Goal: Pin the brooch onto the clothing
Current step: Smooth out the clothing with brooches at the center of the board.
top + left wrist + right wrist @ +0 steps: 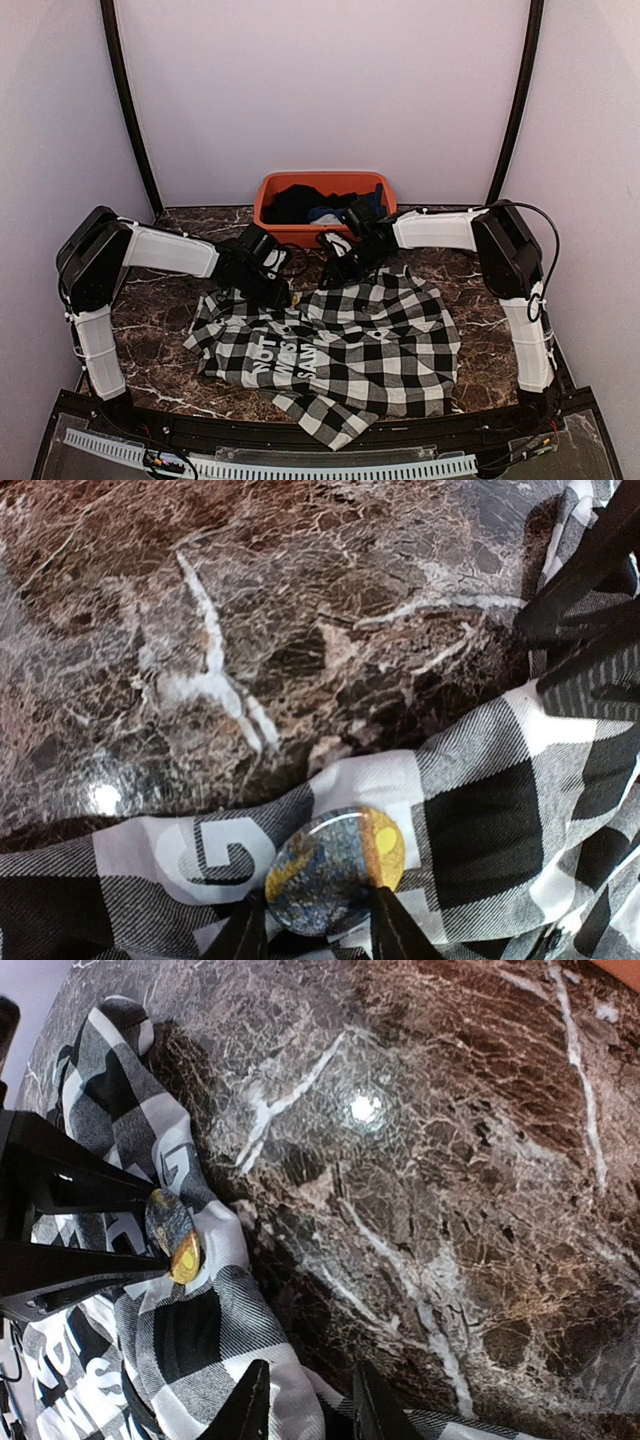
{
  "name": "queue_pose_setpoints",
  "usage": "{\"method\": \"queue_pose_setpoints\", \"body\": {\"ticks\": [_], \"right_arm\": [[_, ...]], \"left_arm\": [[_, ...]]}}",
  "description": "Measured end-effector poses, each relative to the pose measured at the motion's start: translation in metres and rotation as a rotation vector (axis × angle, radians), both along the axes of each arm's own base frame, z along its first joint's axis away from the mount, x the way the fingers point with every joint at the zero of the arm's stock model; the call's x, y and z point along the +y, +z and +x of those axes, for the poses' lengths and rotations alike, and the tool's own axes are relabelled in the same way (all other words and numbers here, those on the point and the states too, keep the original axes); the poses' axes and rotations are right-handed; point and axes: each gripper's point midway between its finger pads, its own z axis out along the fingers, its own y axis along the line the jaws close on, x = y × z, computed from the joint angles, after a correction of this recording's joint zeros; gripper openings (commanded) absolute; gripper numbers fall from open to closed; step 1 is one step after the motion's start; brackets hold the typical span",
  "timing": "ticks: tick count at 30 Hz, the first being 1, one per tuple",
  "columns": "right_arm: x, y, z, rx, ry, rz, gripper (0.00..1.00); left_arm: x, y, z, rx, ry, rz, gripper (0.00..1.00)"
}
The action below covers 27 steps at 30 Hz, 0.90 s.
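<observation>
A: Step in hand?
B: Seating the brooch on the buffalo-check shirt, at its edge beside the printed lettering, near bare marble bench. Clamped at the rim by the left fingers.
A: And the right fingers?
B: Straddling a fold of the shirt just beside; gripping or slack, cannot tell.
A: Next?
B: Likely pushing the pin through the cloth, with that fold held taut, before releasing.

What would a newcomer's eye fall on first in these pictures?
The blue-and-yellow brooch stands out, pinched by the left gripper at the far edge of the checked shirt. Behind it, an orange bin of dark clothes sits at the far edge of the marble table.
</observation>
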Motion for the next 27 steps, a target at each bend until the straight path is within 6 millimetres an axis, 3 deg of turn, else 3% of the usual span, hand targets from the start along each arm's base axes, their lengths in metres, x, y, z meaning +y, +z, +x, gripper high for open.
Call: {"method": "queue_pose_setpoints", "body": {"ticks": [8,11,16,20,27], "right_arm": [[-0.003,0.005,0.009,-0.054,0.002,-0.035,0.36],[-0.008,0.006,0.014,-0.089,0.007,-0.072,0.41],[-0.023,-0.002,0.019,-0.133,0.015,-0.155,0.54],[-0.043,-0.001,0.028,-0.168,0.0,-0.222,0.6],[-0.108,0.035,0.068,-0.24,-0.114,-0.291,0.67]], "left_arm": [[0.009,-0.001,-0.011,-0.024,0.007,-0.024,0.52],[0.012,0.0,-0.015,-0.034,0.012,-0.033,0.68],[0.022,0.009,-0.019,-0.052,0.023,-0.013,0.84],[0.036,0.037,-0.011,-0.094,0.057,-0.016,0.96],[0.084,0.135,0.042,-0.275,0.187,-0.099,0.99]]}}
